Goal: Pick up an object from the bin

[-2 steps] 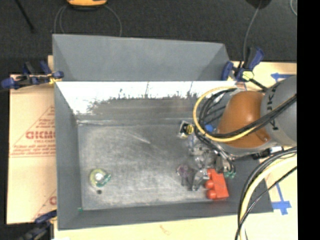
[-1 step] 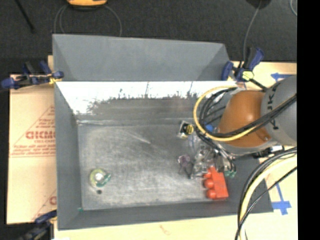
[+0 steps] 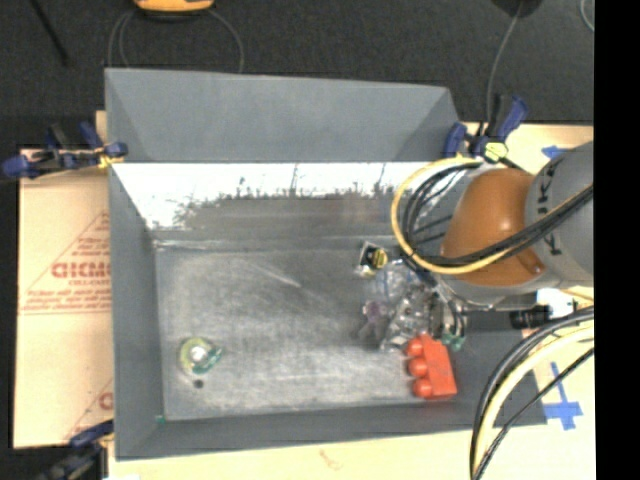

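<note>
- A grey metal bin (image 3: 270,298) is seen from above, with a few small things lying apart on its scuffed floor.
- A red block (image 3: 431,367) with rounded studs lies on the floor in the near right corner, close to the right wall. It is the landmark for everything below.
- The robot's arm (image 3: 565,218) reaches in over the right wall, above and to the right of the red block. It carries a rounded orange cover (image 3: 490,233) with yellow and black cables (image 3: 398,213) looped around it.
- The claw (image 3: 405,313) hangs low in the bin, just up and to the left of the red block and very near it.
- The red block lies outside the claw, on the side toward the near wall, and is not in its grasp.
- It is not possible to tell whether the claw is released or clenched, as its tip is a blur of grey metal.
- A small dark thing (image 3: 374,320) lies to the left of the red block and a little farther back, right beside the claw.
- A small yellow and black thing (image 3: 372,259) lies well behind the red block, toward the far wall.
- A round pale green thing (image 3: 197,355) lies far to the left of the red block, near the left wall.
</note>
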`<action>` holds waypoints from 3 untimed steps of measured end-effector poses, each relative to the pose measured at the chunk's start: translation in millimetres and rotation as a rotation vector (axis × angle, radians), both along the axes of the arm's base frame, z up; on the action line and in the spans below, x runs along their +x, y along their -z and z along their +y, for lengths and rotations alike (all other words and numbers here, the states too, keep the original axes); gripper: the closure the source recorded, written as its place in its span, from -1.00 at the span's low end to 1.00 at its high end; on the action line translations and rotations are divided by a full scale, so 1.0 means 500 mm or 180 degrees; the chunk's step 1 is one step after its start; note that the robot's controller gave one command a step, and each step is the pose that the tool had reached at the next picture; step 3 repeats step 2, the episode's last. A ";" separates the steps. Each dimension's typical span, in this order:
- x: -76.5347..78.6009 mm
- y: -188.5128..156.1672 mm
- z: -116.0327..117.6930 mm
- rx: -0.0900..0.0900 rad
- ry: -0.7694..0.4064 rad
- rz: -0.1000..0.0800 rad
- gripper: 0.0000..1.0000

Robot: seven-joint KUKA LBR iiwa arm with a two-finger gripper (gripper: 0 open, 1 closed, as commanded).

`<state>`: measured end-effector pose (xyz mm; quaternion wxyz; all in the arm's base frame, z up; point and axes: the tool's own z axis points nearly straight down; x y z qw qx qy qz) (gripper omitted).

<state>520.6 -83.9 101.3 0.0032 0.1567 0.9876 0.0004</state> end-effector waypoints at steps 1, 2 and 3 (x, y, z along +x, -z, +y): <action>0.008 -0.093 0.000 -0.0002 0.0040 -0.0005 1.00; 0.009 -0.295 -0.028 -0.0008 -0.0096 -0.0020 1.00; 0.009 -0.295 -0.028 -0.0008 -0.0096 -0.0020 1.00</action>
